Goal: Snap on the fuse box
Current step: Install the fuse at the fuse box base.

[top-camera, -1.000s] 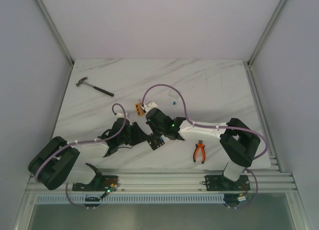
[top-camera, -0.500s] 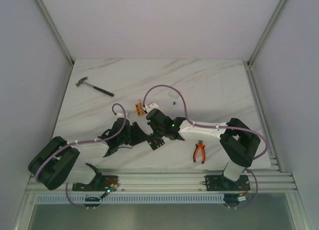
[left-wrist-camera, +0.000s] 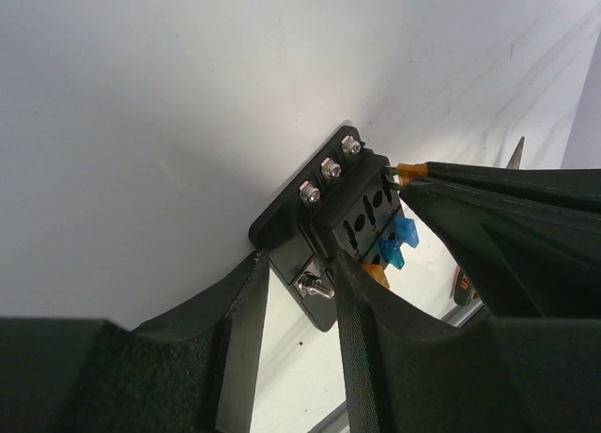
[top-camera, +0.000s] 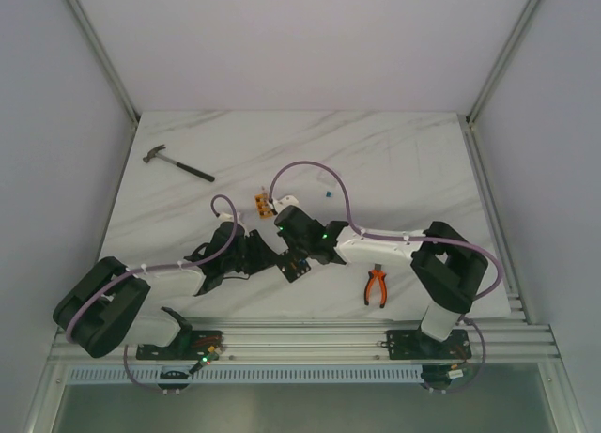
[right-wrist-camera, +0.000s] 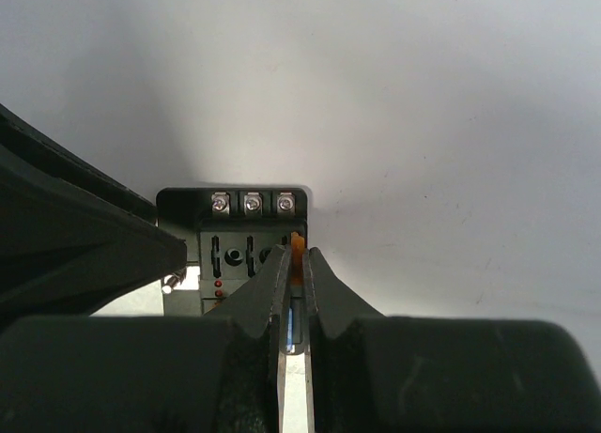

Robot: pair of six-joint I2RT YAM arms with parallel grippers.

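Left gripper (left-wrist-camera: 300, 275), low in its wrist view: its two dark fingers (left-wrist-camera: 246, 348) bracket the near end of the fuse box (left-wrist-camera: 362, 217), one against each side of the black base plate, so the box is clamped between them. Right gripper (right-wrist-camera: 298, 261): fingers pressed almost together, pinching an orange fuse (right-wrist-camera: 298, 245) by its upper edge. It holds the fuse over the right-hand column of slots, just below the row of three screws (right-wrist-camera: 252, 204).

Desk (top-camera: 394, 161): white with grey marble veining. Both arms reach in from its near edge and meet close to the middle.

Hammer (top-camera: 178, 163): lies flat at the far left, well apart from everything else.

Pliers (top-camera: 377, 286): orange handles, lying beside the right arm and to the right of the fuse box.

Fuse box, overhead view: sits between the two grippers in the near half of the desk, turned at an angle to the desk edge. Whether it rests on the surface or is raised off it cannot be told.

Orange block (top-camera: 260, 205): just beyond the grippers, on the desk.

Blue fuses (left-wrist-camera: 399, 240): two are seated in the box and stand above its top face.

Small blue piece (top-camera: 326, 194): lies alone on the desk beyond the right wrist.
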